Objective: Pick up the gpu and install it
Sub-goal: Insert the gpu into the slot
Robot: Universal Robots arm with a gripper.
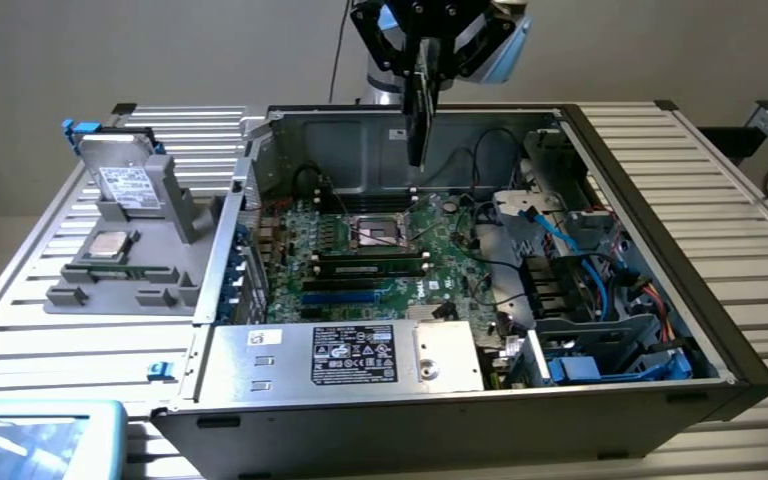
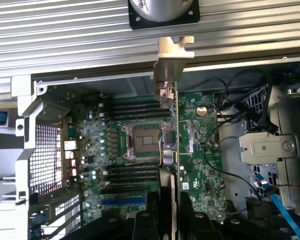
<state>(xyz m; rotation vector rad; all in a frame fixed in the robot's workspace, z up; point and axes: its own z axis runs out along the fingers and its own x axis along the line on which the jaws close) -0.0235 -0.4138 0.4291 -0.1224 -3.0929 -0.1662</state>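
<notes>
The gpu (image 1: 419,105) hangs edge-on and upright above the back of the open computer case (image 1: 651,250), over the large green motherboard (image 1: 398,255). My gripper (image 1: 428,45) is shut on the card's upper end at the top of the exterior view. In the wrist view the gpu (image 2: 169,150) runs as a thin edge away from my gripper (image 2: 168,212). Its silver end bracket (image 2: 172,55) is at the far end, by the case's rear wall. The black fingers (image 2: 146,220) clamp it from both sides above the motherboard (image 2: 135,140).
A power supply (image 1: 344,355) fills the case's front corner. Drive cages with blue and black cables (image 1: 558,235) stand on the exterior view's right. A grey fixture (image 1: 131,260) on the exterior view's left holds a silver hard drive (image 1: 128,182). Ribbed metal table (image 1: 731,170) surrounds the case.
</notes>
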